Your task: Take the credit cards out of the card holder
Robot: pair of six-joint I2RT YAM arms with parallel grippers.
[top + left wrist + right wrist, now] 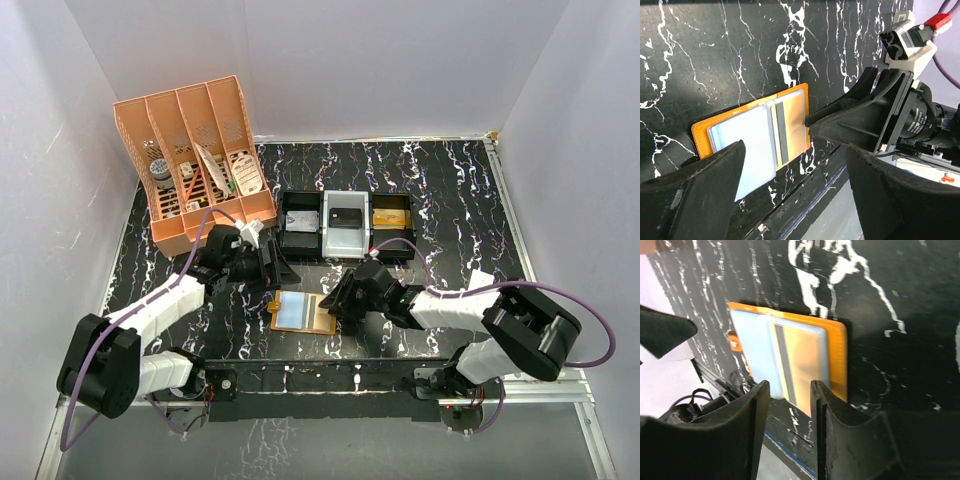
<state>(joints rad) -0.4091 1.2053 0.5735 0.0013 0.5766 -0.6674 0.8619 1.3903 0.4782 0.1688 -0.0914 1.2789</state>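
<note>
The orange card holder (277, 311) lies open near the table's front edge, pale blue panels up. It also shows in the left wrist view (702, 134) and the right wrist view (837, 355). Pale blue plastic sleeves sit in it. A gold-tinted card with a grey stripe (802, 365) lies inside the clear sleeve on the holder's right half. My right gripper (787, 402) is open a little, its fingertips (752, 405) at that card's near edge, not clamped on it. My left gripper (795, 200) is wide open and empty, just behind and left of the holder.
A large orange slotted organizer (195, 160) stands at the back left. A black compartment tray (285, 240) behind the holder carries a whitish card, a black card (347, 215) and a gold card (390, 217). The table's front edge (805, 200) runs close by the holder.
</note>
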